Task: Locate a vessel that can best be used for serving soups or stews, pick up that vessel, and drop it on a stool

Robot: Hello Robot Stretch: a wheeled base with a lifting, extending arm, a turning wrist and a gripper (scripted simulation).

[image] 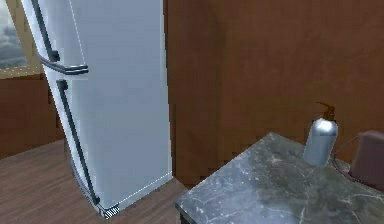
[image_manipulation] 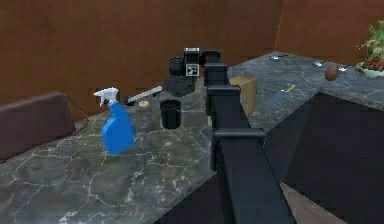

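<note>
A grey marbled counter (image_manipulation: 90, 170) runs across the arm side view under a brown wall, and a corner of such a counter lies at the lower right of the forward view. In the forward view one tall white fridge (image: 110, 100) stands on the left, with one window (image: 12, 40) at the upper left. On that corner stand one silver spray bottle (image: 320, 140) and, at the right edge, one dark brown block (image: 368, 160).

In the arm side view my arm (image_manipulation: 235, 140) rises from the bottom edge just right of the middle and crosses the counter, covering part of one tan box (image_manipulation: 246, 95). My gripper (image_manipulation: 178, 80) sits at the upper middle, left of the two white squares (image_manipulation: 193, 53). Things lie on the counter at and behind it, so I cannot tell whether it grips anything.

Just below it stands one dark cup (image_manipulation: 171, 113), the one open vessel I can make out; whether it suits soup I cannot tell. One blue spray bottle (image_manipulation: 118, 128) stands left of centre, and the pale bar between it and the gripper's body is my gripper's own finger. One dark brown hump (image_manipulation: 35, 122) sits at the left edge. At the upper right are one plant (image_manipulation: 372, 45), one small brown lump (image_manipulation: 332, 72) and one thin yellow stick (image_manipulation: 288, 88).
</note>
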